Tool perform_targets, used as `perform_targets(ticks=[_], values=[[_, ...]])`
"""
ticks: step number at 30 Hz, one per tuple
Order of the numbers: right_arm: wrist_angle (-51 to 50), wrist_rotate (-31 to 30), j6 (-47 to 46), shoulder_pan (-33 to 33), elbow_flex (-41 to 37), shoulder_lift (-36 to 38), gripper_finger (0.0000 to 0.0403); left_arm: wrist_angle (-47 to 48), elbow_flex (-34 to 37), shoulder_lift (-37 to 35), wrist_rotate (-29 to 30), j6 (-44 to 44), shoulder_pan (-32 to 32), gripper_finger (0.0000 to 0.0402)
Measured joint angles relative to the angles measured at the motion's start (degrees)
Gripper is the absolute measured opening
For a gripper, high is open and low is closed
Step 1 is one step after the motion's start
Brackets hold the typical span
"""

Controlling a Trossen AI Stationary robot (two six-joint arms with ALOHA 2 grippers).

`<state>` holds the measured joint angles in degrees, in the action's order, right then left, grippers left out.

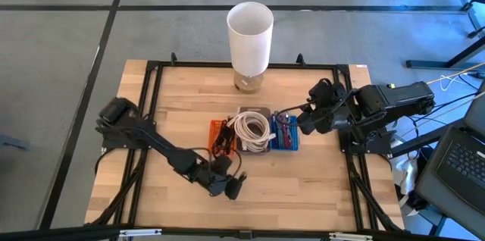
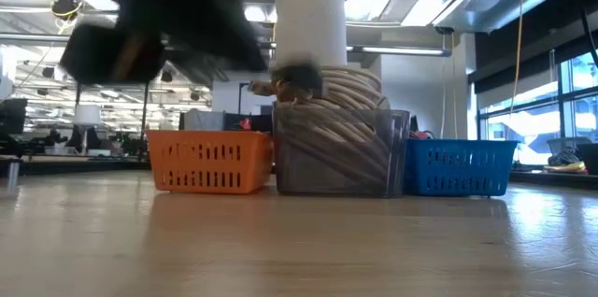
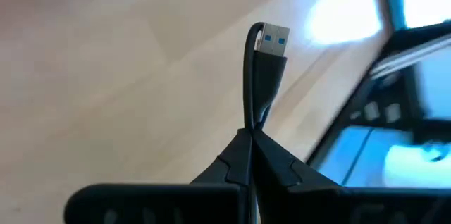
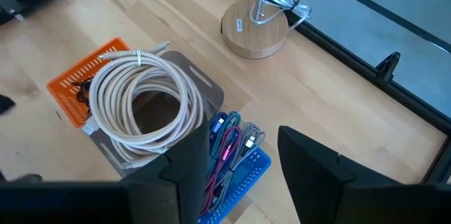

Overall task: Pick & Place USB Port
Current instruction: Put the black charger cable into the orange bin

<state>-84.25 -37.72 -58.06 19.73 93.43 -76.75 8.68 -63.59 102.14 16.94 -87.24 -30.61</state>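
The left claw is sitting with its fingers pressed together, clamped on a black USB cable; the cable's plug, with its blue insert, is sticking up past the fingertips, above the bare wooden surface; in the high view the left claw is hanging over the near part of the surface, just in front of the baskets.

Beyond it, three containers are standing in a row at the middle of the surface: the orange basket, a clear bin filled with a coil of pale rope-like cable, and a blue basket holding coloured cables; the bin is touching both baskets in the low view; behind the row, near the far edge, a white lamp is standing on a round wooden base.

The right claw is waiting with its fingers spread apart and gripping nothing, hovering just beside the blue basket on its right side.
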Motion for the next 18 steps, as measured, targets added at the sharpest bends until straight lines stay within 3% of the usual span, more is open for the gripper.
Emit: perform_targets(ticks=[10,14,18], values=[[0.70,-0.02,0.00,0.00,0.00,0.00,0.0172,24.36,-0.22,-14.72,17.48,-2.70,2.63,0.0001],[0.72,0.00,-0.01,0.02,0.00,0.00,0.0172,32.58,-0.22,-15.11,17.19,-3.35,6.74,0.0001],[0.72,0.26,-0.04,0.00,0.00,-0.02,0.0172,33.56,-0.22,-13.56,14.05,-0.47,10.86,0.0001]])
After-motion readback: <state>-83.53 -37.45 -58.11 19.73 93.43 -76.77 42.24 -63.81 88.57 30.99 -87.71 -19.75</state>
